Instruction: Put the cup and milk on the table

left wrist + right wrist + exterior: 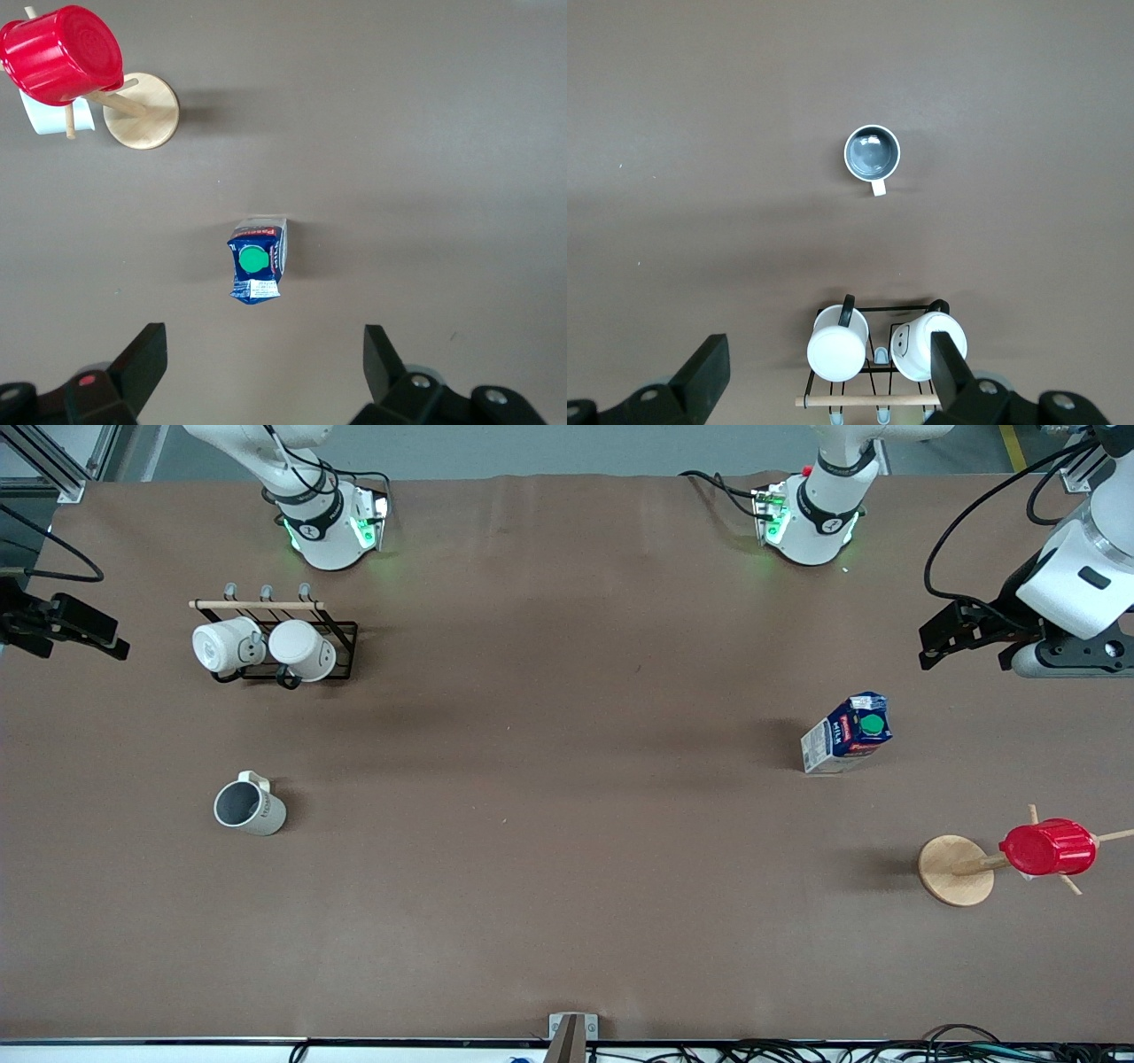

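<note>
The cup point(250, 808), off-white with a dark grey inside, stands upright on the brown table point(567, 868) toward the right arm's end. It also shows in the right wrist view point(873, 152). The milk point(846, 735), a blue and white carton with a green cap, stands on the table toward the left arm's end and also shows in the left wrist view point(257, 261). My left gripper point(967, 646) point(266, 363) is open and empty, high over the table's edge at its own end. My right gripper point(66, 633) point(824, 372) is open and empty, high over its end of the table.
A black wire rack point(341, 633) with two white mugs point(266, 648) stands near the right arm's base. A red ribbed cup point(1048, 848) hangs on a wooden peg stand point(955, 871), nearer to the front camera than the milk.
</note>
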